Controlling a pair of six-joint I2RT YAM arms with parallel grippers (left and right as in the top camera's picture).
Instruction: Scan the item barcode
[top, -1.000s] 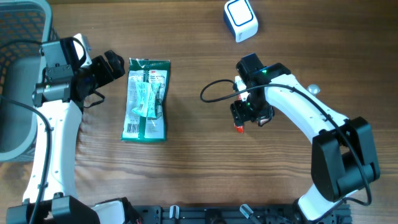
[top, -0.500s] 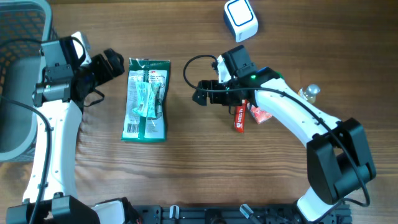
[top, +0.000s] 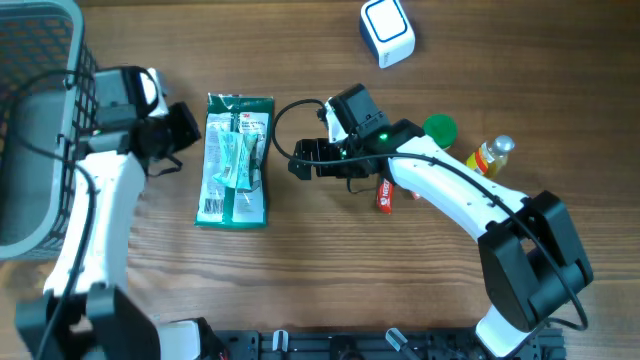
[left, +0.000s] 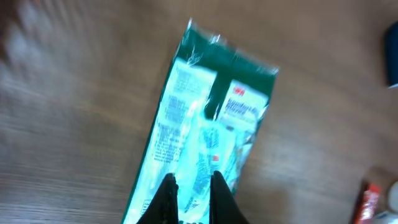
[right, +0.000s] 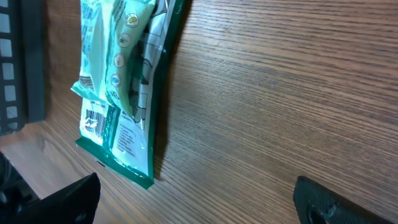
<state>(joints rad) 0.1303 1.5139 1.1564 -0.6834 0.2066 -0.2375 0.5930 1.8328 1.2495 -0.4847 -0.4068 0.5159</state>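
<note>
A grey mesh basket (top: 28, 120) sits at the far left, behind the left arm. The left gripper (top: 190, 128) is closed, its fingers (left: 168, 194) drawn almost together with nothing seen between them. It sits at the upper left edge of the green packet (top: 236, 160). The left wrist view is too blurred to show whether it touches the packet.

The packet lies flat on the tabletop (top: 330, 280) between the two grippers, just right of the left one and a little left of the right one. A barcode (right: 93, 121) shows at its lower left corner. There is a small red logo near its top, and the white panels carry print too small to read.

The right gripper (top: 298, 162) faces the packet with its fingers (right: 65, 199) spread wide and holding nothing. Behind it, under its arm, lies a red wrapper (top: 384, 194) with white lettering I cannot read. Further right are a green round lid (top: 438, 128) and a small yellow bottle (top: 492, 155). A white and blue scanner (top: 387, 32) stands well beyond the right gripper, near the far edge.

A second ago the left gripper was wide open, and it has now closed. The right gripper was over the red wrapper and has swung left toward the packet, uncovering the lid and bottle. The packet has not moved.
</note>
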